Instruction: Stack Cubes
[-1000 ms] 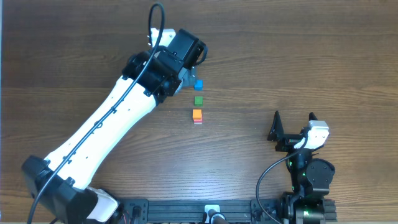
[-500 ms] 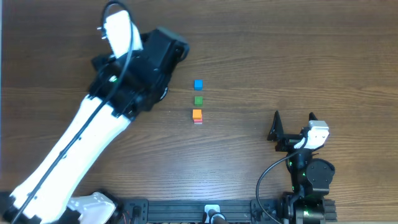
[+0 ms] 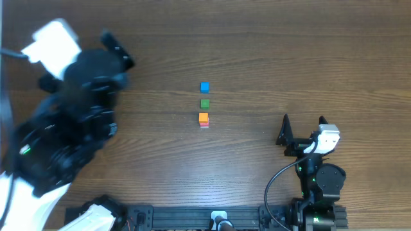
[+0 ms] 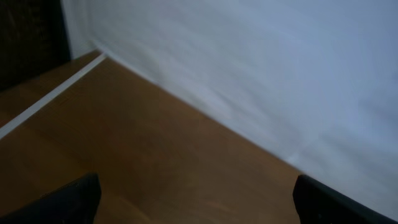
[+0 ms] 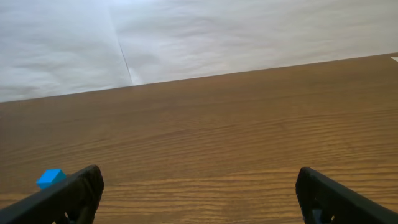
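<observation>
Three cube positions line up in the middle of the table: a blue cube (image 3: 204,86) farthest from the arm bases, a green cube (image 3: 204,103) below it, then an orange cube (image 3: 203,117) sitting on a pink cube (image 3: 204,125). My left gripper (image 4: 196,180) is open and holds nothing; its arm (image 3: 70,122) looms large at the left, well away from the cubes. My right gripper (image 3: 303,122) rests open near its base, right of the cubes. The right wrist view catches the blue cube (image 5: 50,178) beside one finger (image 5: 81,190).
The wooden table (image 3: 289,58) is bare around the cubes. A white wall (image 4: 261,74) rises beyond the table's far edge, and the same wall (image 5: 249,31) backs the right wrist view.
The left arm has pulled away from beside the blue cube, swinging left and rising toward the camera. The cubes and the right arm have not moved.
</observation>
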Robot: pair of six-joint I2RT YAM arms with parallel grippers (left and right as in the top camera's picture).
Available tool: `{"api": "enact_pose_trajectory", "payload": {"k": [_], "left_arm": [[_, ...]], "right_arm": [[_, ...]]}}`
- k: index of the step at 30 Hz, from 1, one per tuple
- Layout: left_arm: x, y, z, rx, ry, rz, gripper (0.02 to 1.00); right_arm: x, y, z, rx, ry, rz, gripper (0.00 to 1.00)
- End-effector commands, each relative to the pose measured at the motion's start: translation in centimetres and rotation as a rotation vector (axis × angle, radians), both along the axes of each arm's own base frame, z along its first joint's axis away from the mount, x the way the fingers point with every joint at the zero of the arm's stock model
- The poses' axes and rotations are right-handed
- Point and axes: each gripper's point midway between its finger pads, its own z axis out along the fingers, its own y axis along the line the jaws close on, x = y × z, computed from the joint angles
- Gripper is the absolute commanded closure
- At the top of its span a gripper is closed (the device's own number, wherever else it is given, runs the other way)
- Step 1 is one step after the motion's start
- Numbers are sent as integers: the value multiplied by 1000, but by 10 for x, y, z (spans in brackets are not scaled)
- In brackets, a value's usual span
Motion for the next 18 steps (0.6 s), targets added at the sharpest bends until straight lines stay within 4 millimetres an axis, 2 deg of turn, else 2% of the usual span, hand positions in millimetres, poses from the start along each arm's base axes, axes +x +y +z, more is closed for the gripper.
{"api": "enact_pose_trajectory", "payload": {"k": [1,5,9,13,18], "left_arm": [[-10,3,5,59,1,-212,20],[-24,13,4,88,-55,-270,20],[-43,23,-7,84,-105,-304,20],[-57,16,-18,121,-175,-400,20],[-74,14,-49,127,-220,-439,20]], "right_arm": [[0,1,-2,5,2,6,7],[0,1,-2,5,2,6,9],[0,1,-2,6,2,6,9],[0,1,-2,5,2,6,9],[0,1,-2,5,2,5,9]]}}
